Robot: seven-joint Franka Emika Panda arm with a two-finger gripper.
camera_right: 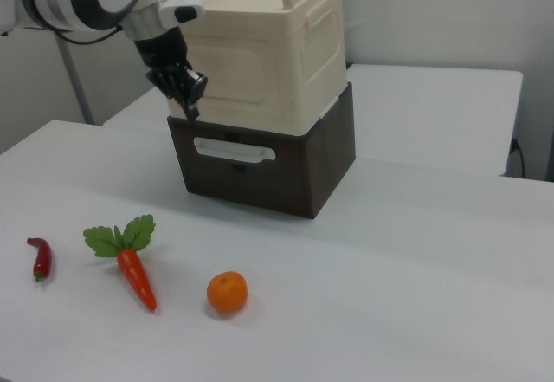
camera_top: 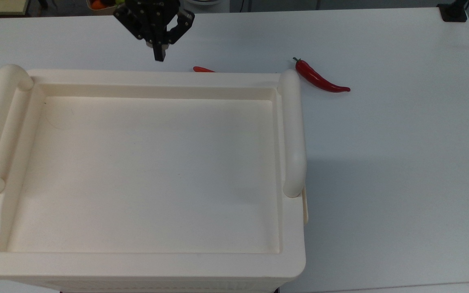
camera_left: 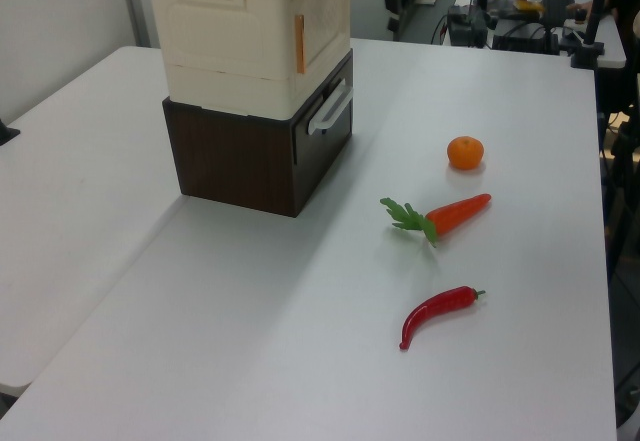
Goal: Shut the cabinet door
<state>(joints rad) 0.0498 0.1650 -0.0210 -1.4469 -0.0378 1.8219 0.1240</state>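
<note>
Right view, left to right. Red chilli pepper (camera_right: 39,258), glossy, curved, lying loose on the matt white table (camera_right: 415,313). Plastic carrot (camera_right: 130,265) with leafy top. Orange (camera_right: 227,293), round. Gripper (camera_right: 188,103), black, fingers pinched close together and holding nothing, hanging just off the cabinet door (camera_right: 247,74), apparently clear of the panel. Door: thin cream panel lying flush with the cabinet (camera_right: 286,44), judged closed. Cabinet sits on a dark wooden drawer box (camera_right: 260,170).

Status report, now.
Gripper shut, holding nothing, off the cabinet front. Cabinet door flush, looks closed. Nothing in the way.
</note>
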